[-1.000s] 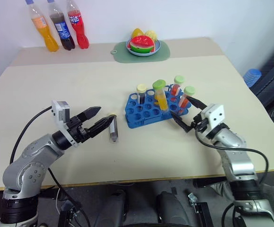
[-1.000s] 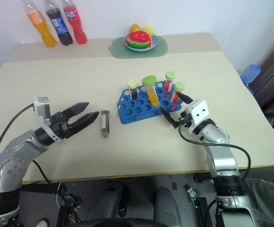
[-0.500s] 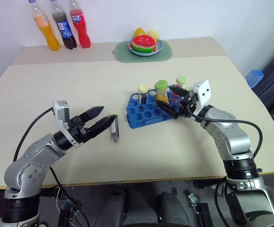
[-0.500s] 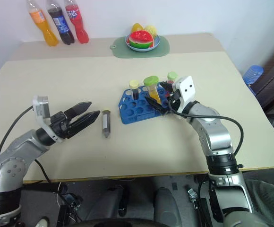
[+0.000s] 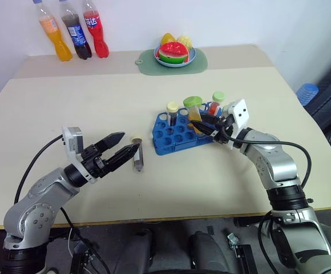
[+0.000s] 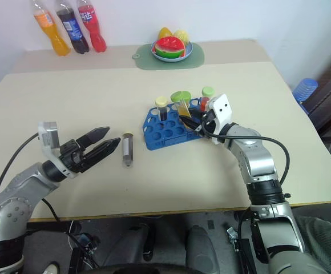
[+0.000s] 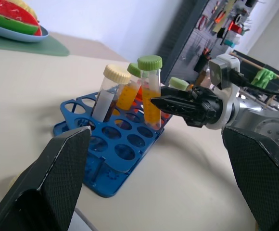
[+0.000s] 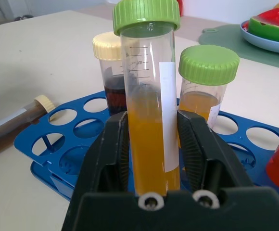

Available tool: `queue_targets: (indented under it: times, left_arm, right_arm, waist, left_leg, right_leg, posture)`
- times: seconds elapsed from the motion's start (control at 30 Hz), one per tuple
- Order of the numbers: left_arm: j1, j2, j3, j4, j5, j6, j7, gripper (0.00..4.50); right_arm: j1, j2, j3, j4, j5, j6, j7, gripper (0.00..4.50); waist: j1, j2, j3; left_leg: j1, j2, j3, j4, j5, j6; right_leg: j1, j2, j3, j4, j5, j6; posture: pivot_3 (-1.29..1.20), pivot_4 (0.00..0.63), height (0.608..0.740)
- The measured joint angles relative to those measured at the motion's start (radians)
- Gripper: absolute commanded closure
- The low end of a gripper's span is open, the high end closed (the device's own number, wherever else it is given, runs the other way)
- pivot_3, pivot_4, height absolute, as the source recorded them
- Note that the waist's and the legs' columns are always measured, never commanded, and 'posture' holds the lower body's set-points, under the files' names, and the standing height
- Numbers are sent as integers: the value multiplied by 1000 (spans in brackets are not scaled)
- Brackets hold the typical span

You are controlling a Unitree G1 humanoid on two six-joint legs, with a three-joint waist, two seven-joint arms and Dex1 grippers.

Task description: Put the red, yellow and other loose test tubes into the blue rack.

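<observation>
The blue rack stands mid-table. My right gripper reaches in from the rack's right and is shut on a yellow test tube with a green cap, which stands upright with its lower end among the rack's holes. Beside it in the rack stand a dark tube with a cream cap, another yellow tube and red tubes. A dark loose tube lies flat left of the rack. My left gripper is open, its tips just left of that tube, apart from it.
Three soda bottles stand at the table's back left. A plate of toy fruit rests on a green mat at the back middle. A blue object sits beyond the table's right edge.
My right gripper moved left from the rack's right end to the yellow tube and shut on it. The left arm stayed put.
</observation>
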Motion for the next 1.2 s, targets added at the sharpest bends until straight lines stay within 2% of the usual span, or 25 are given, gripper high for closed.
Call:
queue_targets:
  times: [0.33,0.37,0.47,0.8,1.2]
  left_arm:
    - [-8,-2,0,1,0,-4,4,0]
    - [-11,-3,-1,2,0,-4,4,0]
    - [-16,-3,-1,2,0,-4,3,0]
    - [-13,-11,-1,2,-1,-4,4,0]
    - [-46,-12,-1,28,-1,-5,5,0]
  right_arm:
    - [31,0,-4,-27,-3,-23,-19,2872]
    - [29,0,-4,-26,-4,-23,-19,3265]
    - [21,-1,-3,-23,-5,-21,-17,3700]
    - [62,-4,-28,-49,5,-35,-30,3703]
    - [202,70,-69,-85,-21,-207,-134,3703]
  waist:
    - [1,0,0]
    - [1,0,0]
    - [0,0,0]
    - [4,0,0]
    - [3,0,0]
  left_leg:
    - [0,0,0,0,0,0]
    - [0,0,0,0,0,0]
    - [0,0,0,0,0,0]
    - [0,0,0,0,0,0]
    - [0,0,-1,-1,0,0]
  right_leg:
    - [0,0,0,0,0,0]
    - [0,0,0,0,0,0]
    - [0,0,0,-1,0,0]
    - [1,0,0,-2,0,0]
    - [1,0,-1,-2,0,0]
  posture:
    - [0,150,740]
    - [0,150,740]
    - [0,150,740]
    - [0,150,740]
    - [0,150,740]
